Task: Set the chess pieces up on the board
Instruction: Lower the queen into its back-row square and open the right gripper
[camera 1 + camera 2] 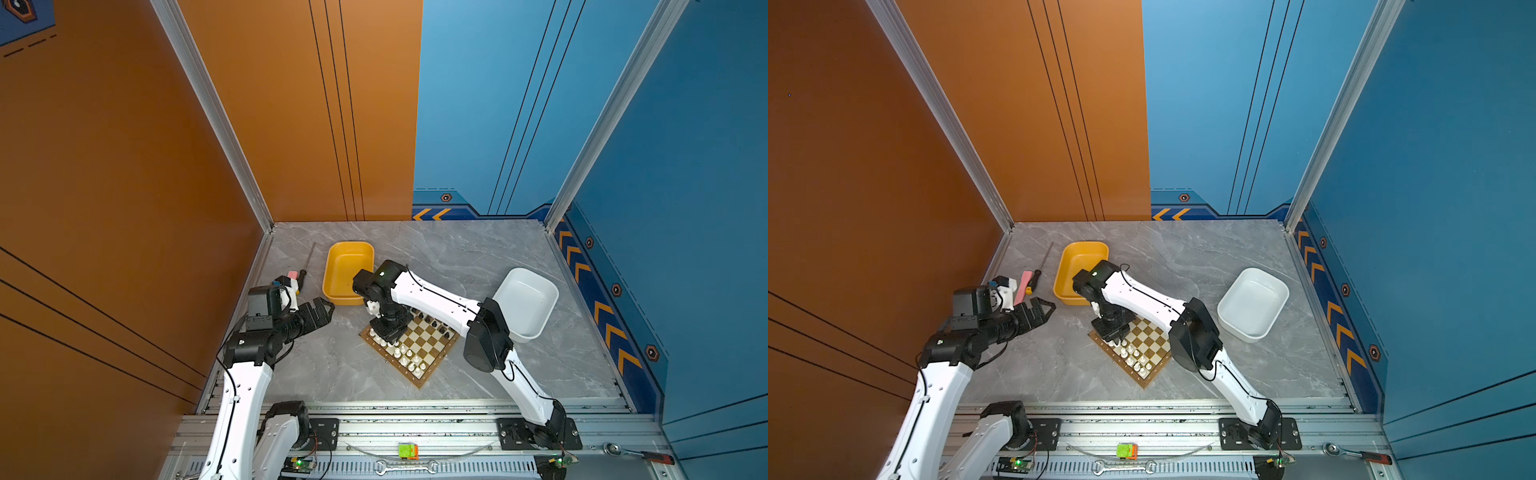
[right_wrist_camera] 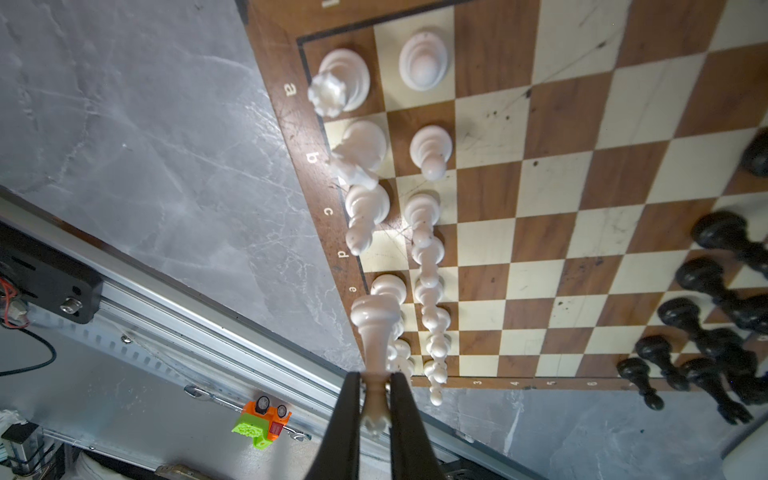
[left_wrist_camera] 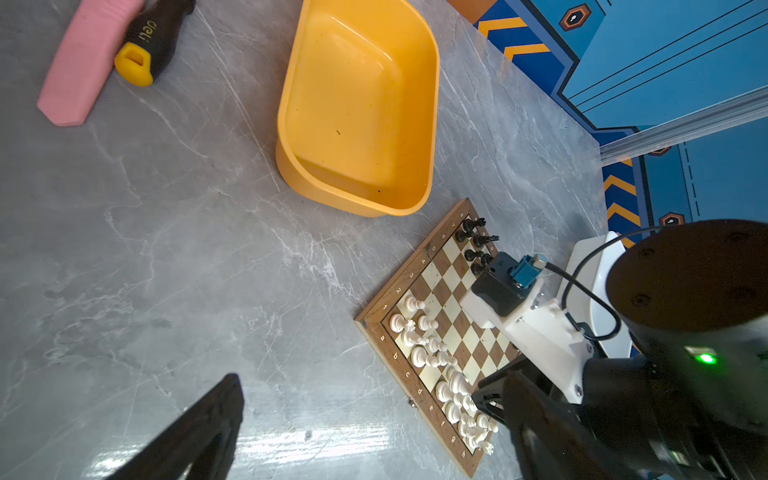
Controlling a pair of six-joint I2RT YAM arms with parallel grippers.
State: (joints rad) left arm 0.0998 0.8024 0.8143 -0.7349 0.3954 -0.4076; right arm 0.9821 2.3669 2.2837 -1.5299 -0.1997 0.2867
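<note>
**Grey marble table, tall white piece pinched in my right gripper**

Nearest me, a metal rail runs along the table's front edge, with a small green-and-orange block just in front of it. Past the rail, the board lies turned cornerwise on the marble.

My right gripper hangs over the board's left corner. Its jaws are pressed together on the thin upper stem of the tall white piece. The piece's base points down at the white back row, and I cannot tell whether it touches a square.

The white pieces stand in two rows along the side of the board toward my left arm. The black pieces crowd the opposite side, toward the white tray.

My left gripper hovers off the board to the left, over bare marble. Its fingers are spread wide and hold nothing.

Farther back, a yellow tray stands just beyond the board. A pink block and a screwdriver lie side by side to its left. Behind everything rise an orange wall and a blue wall.
</note>
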